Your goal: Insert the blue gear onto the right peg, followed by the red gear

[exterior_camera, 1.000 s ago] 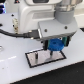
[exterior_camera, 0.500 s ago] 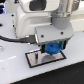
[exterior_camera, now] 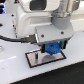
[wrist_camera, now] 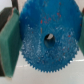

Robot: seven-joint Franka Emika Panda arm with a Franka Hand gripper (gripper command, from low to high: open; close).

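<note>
My gripper (exterior_camera: 52, 49) is shut on the blue gear (exterior_camera: 53, 48) and holds it flat, just above the grey, black-rimmed plate (exterior_camera: 34, 60). In the wrist view the blue gear (wrist_camera: 40, 55) fills most of the frame, with its dark centre hole in the middle. The green finger pads (wrist_camera: 9, 42) press on its toothed rim from both sides. The right peg is hidden under the gear and gripper. The red gear is out of view.
The white arm body (exterior_camera: 35, 17) fills the upper part of the exterior view. A black cable (exterior_camera: 15, 39) runs along the exterior view's left. The plate lies on a white table (exterior_camera: 15, 70).
My gripper has moved down a little toward the plate with the blue gear still in it.
</note>
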